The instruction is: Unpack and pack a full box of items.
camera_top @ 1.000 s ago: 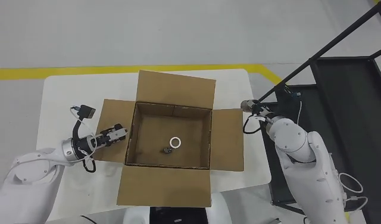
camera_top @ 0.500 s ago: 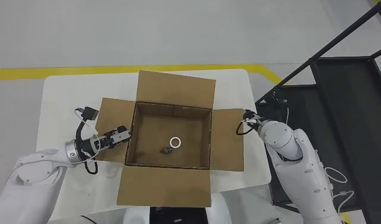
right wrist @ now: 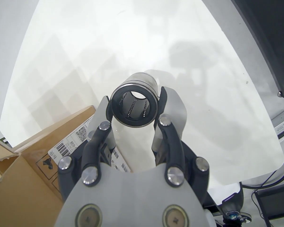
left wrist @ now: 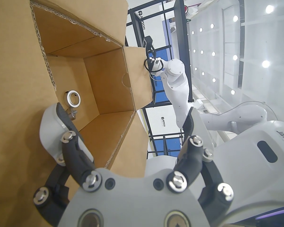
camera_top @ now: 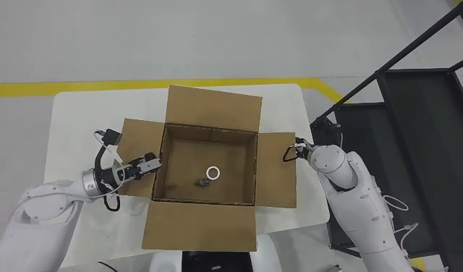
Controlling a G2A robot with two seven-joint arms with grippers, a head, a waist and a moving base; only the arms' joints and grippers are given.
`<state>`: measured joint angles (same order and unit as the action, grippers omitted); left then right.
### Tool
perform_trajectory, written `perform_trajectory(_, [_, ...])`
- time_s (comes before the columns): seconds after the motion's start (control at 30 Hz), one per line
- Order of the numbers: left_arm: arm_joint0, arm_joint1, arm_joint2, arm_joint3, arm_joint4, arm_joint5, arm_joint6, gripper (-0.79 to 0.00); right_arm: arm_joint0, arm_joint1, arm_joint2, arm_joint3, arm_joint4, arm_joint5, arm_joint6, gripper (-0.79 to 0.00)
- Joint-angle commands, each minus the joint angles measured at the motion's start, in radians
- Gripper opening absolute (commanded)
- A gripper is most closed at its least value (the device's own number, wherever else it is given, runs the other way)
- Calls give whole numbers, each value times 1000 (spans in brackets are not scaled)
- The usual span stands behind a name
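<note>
Right pincer (right wrist: 135, 99) grips steel bearing (right wrist: 137, 83) by its sides, over table (right wrist: 108, 36)

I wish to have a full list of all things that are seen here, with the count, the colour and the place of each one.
open cardboard box: one, brown, middle of the table, four flaps spread.
flat metal ring: one, silver, on the box floor.
small metal piece: one, dark, beside the ring.
hollow metal cylinder: one, silver with a black end, held above the table.
table: one, white, under the box.
metal rack: one, black, at the robot's right.
floor line: one, yellow, beyond the table.
left fingers: two, open, at the box's left flap.
right fingers: two, shut on the cylinder, by the right flap.
</note>
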<state>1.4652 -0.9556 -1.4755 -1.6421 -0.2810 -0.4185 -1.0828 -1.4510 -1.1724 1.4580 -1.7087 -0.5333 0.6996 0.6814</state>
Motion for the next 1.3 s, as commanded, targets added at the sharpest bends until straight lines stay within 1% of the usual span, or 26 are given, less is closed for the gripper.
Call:
perform_trajectory(0.0, [-2,0,2,1,1,1,0,0,5,-1,-3,9,5,-1,-3,-785])
perform_trajectory(0.1, [-7,1,6,2,3,3,2,0,3,-2,-5,-8,10,3,-10,-785])
perform_trajectory(0.23, [-17,1,16,-1,8,1,0,0,-21,0,5,-71,-1,25,-23,-785])
perform_trajectory(0.37, [-43,3,18,-31,-8,-60,-25,0,-55,4,27,-145,-21,54,-32,-785])
perform_trajectory(0.47, [-68,6,-3,-63,-72,-69,-62,0,-78,7,45,-192,-38,71,-33,-785])
perform_trajectory(0.5, [-76,9,-7,-74,-73,-66,-87,0,-85,8,50,-204,-41,75,-33,-785])
perform_trajectory(0.57, [-91,12,3,-89,-88,-32,-145,0,-98,9,61,-224,-42,81,-34,-785])
perform_trajectory(0.67, [-119,12,43,-79,-49,-5,-175,0,-112,9,71,-241,-36,81,-41,-785])
perform_trajectory(0.77, [-154,3,116,-42,-12,-2,-157,0,-121,9,74,-250,-32,79,-48,-785])
perform_trajectory(0.83, [-187,-4,170,-13,59,-17,-130,0,-124,9,75,-252,-31,78,-51,-785])
perform_trajectory(0.93, [-235,-19,255,27,118,-18,-93,0,-127,8,76,-255,-27,75,-56,-785])
perform_trajectory(1.0, [-269,-26,296,50,169,-18,-78,0,-128,9,76,-259,-26,73,-57,-785])
perform_trajectory(1.13, [-322,-32,329,88,303,12,-19,0,-130,9,80,-266,-27,71,-58,-785])
perform_trajectory(1.27, [-336,-30,314,95,392,30,56,0,-131,10,84,-272,-28,69,-57,-785])
